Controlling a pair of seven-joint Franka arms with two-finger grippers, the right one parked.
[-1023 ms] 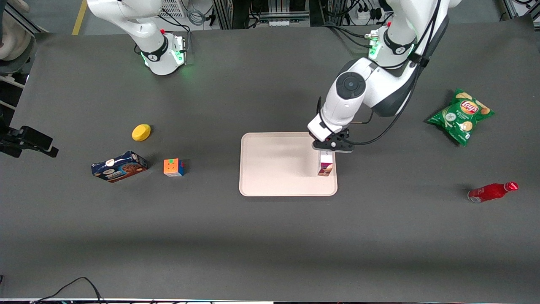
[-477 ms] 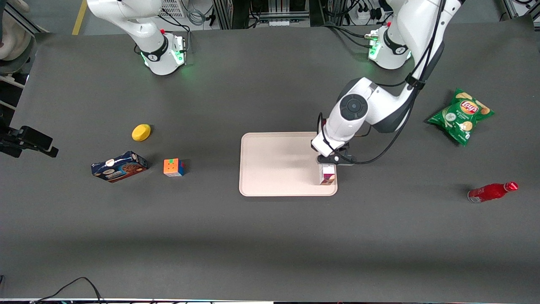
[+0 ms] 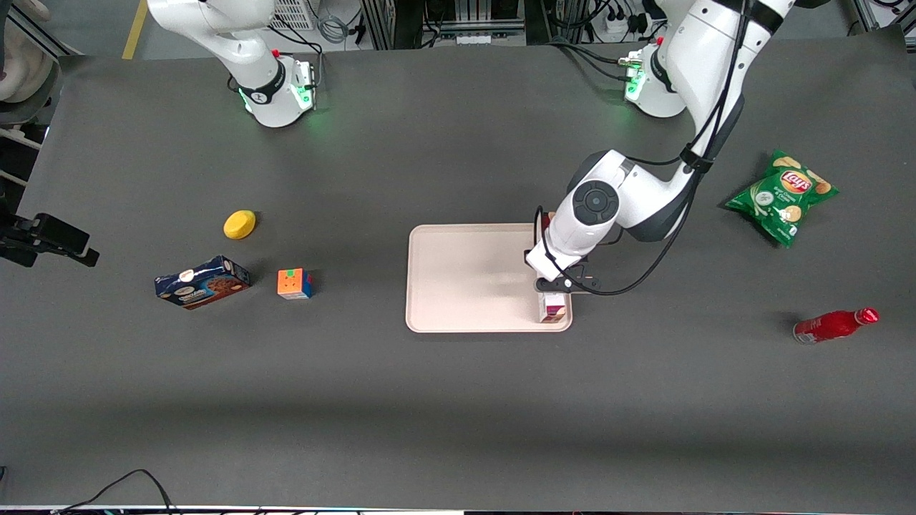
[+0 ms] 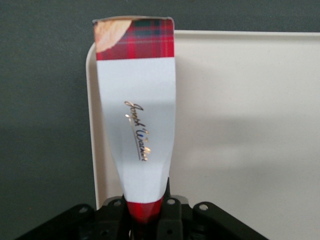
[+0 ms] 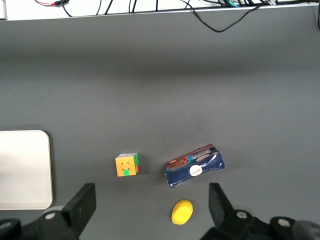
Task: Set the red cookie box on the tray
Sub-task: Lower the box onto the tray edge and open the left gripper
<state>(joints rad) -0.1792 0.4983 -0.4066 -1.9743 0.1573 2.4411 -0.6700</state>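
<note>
Gripper (image 3: 554, 292) clamps slim plaid cardboard red cookie box (image 4: 136, 107) | over smooth round-cornered tray (image 3: 465, 279)

A printed cardboard red cookie box (image 4: 136, 110), smooth with a slight sheen and foil-like gold script on its white label, is clamped by the matt black plastic gripper (image 4: 145, 220) over the tray (image 3: 465, 286), a smooth, matt, plastic-looking slab. The table (image 3: 458, 415) is covered in a dull dark grey mat. A glossy green crisp bag (image 3: 781, 195) is seen lying toward the working arm's end.
</note>
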